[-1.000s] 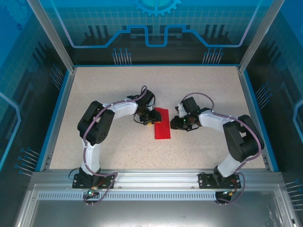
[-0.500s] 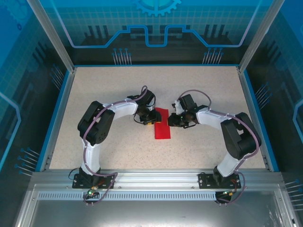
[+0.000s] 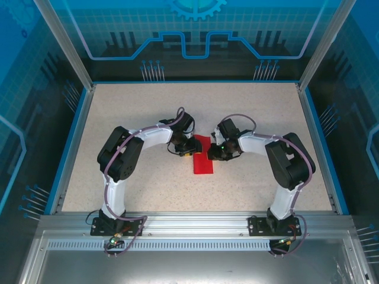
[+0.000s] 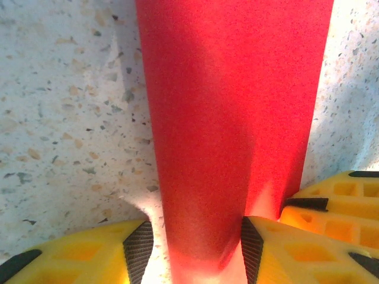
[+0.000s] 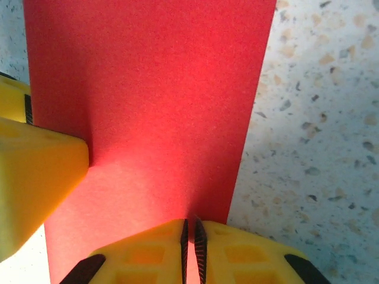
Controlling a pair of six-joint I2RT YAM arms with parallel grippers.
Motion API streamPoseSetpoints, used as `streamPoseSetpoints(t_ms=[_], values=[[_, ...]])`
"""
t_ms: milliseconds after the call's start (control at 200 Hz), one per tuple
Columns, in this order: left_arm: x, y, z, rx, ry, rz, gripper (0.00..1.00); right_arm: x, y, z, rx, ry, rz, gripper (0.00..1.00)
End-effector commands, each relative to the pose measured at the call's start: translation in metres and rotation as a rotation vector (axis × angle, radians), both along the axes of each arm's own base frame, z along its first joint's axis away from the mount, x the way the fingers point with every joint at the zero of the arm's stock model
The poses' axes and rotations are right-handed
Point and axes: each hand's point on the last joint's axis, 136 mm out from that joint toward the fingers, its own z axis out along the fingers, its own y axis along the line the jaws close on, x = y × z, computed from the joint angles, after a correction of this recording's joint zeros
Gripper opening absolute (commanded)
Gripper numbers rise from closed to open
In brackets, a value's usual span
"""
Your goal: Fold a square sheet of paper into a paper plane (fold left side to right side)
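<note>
Mid-table, betw. the two arms, lies the red paper sheet (image 3: 203, 158): a narrow strip, apparently folded lengthwise, flat on the surface w/ its long axis running away from the bases. My left gripper (image 3: 187, 148) sits at the strip's left edge toward the far end, jaws apart. On the left wrist cam the dark pads (image 4: 138, 251) stand either side of the red, so I read it as steadying the sheet, not pinching it. My right gripper (image 3: 214, 154) is down at the right edge opposite, fingertips (image 5: 160, 245) all but together w/ a hairline gap. Can't tell if paper is nipped in there; prob. it's pressing the crease or bracing that side. W/ both sides anchored the sheet shouldn't skid. Tabletop (image 3: 136, 112) is pale, speckled, matte, blue-edged. Round it stand blue printed enclosure panels (image 3: 195, 35), w/ an aluminium rail (image 3: 195, 228) at the near side.
</note>
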Motion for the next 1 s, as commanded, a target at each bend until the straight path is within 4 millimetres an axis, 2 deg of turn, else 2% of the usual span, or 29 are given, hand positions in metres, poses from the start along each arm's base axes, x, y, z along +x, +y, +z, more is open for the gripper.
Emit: streamPoseSetpoints(t_ms=[0,210,365,480,565,690,775,890,995], values=[[-0.023,0.015,-0.047,0.132,0.07,-0.027,0.5,-0.016,-0.007,-0.021,-0.08,0.084,0.008,0.16],[-0.006,0.014,0.003,0.106,-0.029,-0.034,0.58,-0.026,-0.018,-0.036,-0.144,0.134,0.006,0.16],[-0.001,0.019,0.041,0.079,-0.105,-0.021,0.61,-0.027,-0.02,-0.039,-0.156,0.145,0.004,0.16],[-0.003,0.013,0.061,0.012,-0.147,-0.026,0.58,-0.027,-0.021,-0.038,-0.166,0.141,0.009,0.16],[-0.007,-0.001,0.07,-0.082,-0.152,-0.052,0.49,-0.027,-0.021,-0.038,-0.167,0.141,0.012,0.16],[-0.016,-0.028,0.069,-0.225,-0.108,-0.111,0.36,-0.027,-0.022,-0.037,-0.17,0.141,0.011,0.16],[-0.02,-0.039,0.061,-0.256,-0.078,-0.134,0.3,-0.027,-0.022,-0.037,-0.171,0.142,0.012,0.16],[-0.02,-0.039,0.042,-0.231,-0.048,-0.133,0.29,-0.027,-0.023,-0.037,-0.175,0.143,0.013,0.16],[-0.019,-0.03,0.023,-0.166,-0.038,-0.124,0.28,-0.028,-0.024,-0.036,-0.185,0.144,0.016,0.16]])
